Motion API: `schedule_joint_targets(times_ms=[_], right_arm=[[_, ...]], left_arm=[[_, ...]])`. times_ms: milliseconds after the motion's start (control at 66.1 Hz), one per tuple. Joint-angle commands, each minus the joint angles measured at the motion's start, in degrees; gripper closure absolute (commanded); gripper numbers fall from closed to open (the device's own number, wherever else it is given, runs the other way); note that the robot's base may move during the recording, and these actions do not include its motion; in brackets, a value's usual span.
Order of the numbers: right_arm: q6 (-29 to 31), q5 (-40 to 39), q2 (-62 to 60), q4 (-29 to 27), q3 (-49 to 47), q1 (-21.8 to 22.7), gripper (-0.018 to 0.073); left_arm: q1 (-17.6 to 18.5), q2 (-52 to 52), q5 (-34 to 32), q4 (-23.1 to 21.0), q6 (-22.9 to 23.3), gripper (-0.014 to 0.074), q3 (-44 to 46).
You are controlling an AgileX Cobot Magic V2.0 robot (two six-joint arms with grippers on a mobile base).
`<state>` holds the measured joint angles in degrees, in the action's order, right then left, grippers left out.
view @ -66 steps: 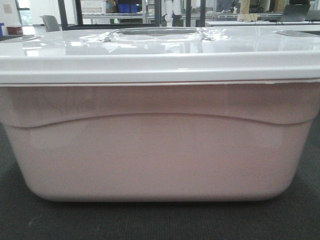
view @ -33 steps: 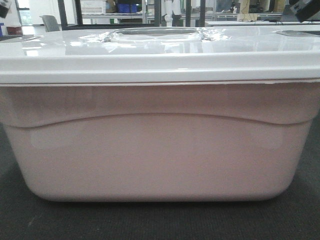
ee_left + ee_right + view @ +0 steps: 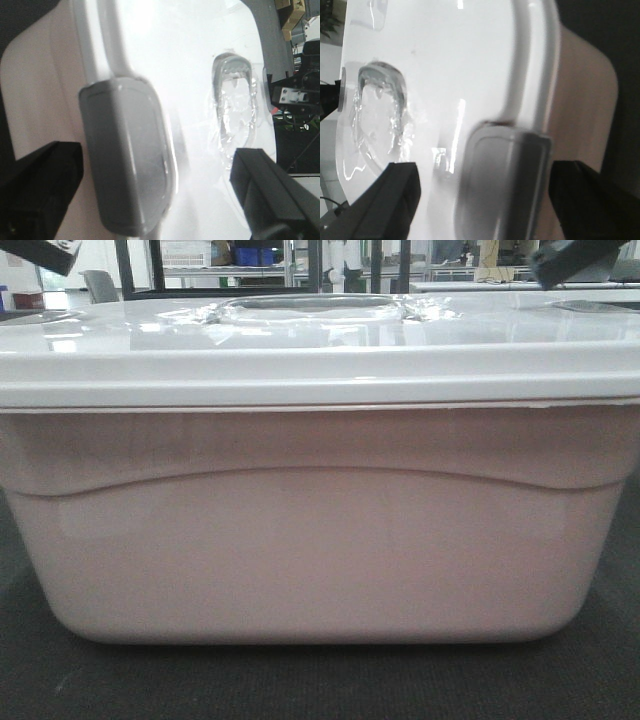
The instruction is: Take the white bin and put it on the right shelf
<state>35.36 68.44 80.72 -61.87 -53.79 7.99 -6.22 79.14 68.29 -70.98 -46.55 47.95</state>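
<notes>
White bin on dark carpet, blue bins behind

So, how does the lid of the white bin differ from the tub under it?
The lid is glossy white and shows bright reflections; the tub is dull, pale pink. The lid lies flat, with a recessed handle in its middle; the tub's walls taper downward to rounded corners. The lid's front edge runs straight, while the tub's front carries a curved band. Both look like plastic and sit closed together.
</notes>
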Motion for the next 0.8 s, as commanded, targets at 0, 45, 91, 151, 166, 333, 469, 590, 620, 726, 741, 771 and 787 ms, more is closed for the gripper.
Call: schedule_joint_targets(times_ms=[0, 45, 91, 151, 166, 333, 469, 590, 620, 726, 741, 771, 787], right_arm=[[1.1, 5.2, -1.6, -4.5, -1.2, -1.1, -0.0062], [1.1, 5.0, -1.6, -4.5, -1.2, -1.2, -0.0062], [1.1, 4.9, -1.6, -4.5, -1.2, -1.2, -0.0062], [1.1, 5.0, -1.6, -4.5, -1.2, -1.2, -0.0062], [1.1, 5.1, -1.6, -4.5, -1.2, -1.2, -0.0062], [1.1, 5.1, -1.6, -4.6, -1.2, -1.2, -0.0062], [1.1, 5.3, -1.6, -4.6, -1.2, -1.2, -0.0062], [1.1, 6.3, -1.6, -4.6, -1.2, -1.2, -0.0062], [1.1, 6.5, -1.6, -4.6, -1.2, -1.2, -0.0062], [1.1, 6.6, -1.6, -4.6, -1.2, -1.2, -0.0062], [1.1, 6.6, -1.6, -4.6, -1.2, -1.2, -0.0062], [1.1, 6.6, -1.6, -4.6, -1.2, -1.2, -0.0062], [1.1, 6.6, -1.6, -4.6, -1.2, -1.2, -0.0062]], left_arm=[[0.4, -1.5, 3.9, -5.5, -0.4, 0.0105, 1.2], [0.4, -1.5, 3.9, -5.5, -0.4, 0.0105, 1.2], [0.4, -1.5, 3.9, -5.5, -0.4, 0.0105, 1.2], [0.4, -1.5, 3.9, -5.5, -0.4, 0.0105, 1.2], [0.4, -1.5, 3.9, -5.5, -0.4, 0.0105, 1.2], [0.4, -1.5, 4.1, -5.5, -0.4, 0.0106, 1.2], [0.4, -1.5, 5.6, -5.1, -0.4, 0.0124, 1.2], [0.4, -1.5, 6.3, -3.8, -0.4, 0.0161, 2.0], [0.4, -1.5, 6.3, -3.8, -0.4, 0.0169, 2.1], [0.4, -1.5, 6.0, -2.6, -0.4, 0.0178, 3.0], [0.4, -1.5, 5.8, -2.3, -0.4, 0.0178, 3.1], [0.4, -1.3, 5.6, -1.8, 0.1, 0.0178, 3.3], [0.4, -1.3, 5.6, -1.8, 0.2, 0.0178, 3.4]])
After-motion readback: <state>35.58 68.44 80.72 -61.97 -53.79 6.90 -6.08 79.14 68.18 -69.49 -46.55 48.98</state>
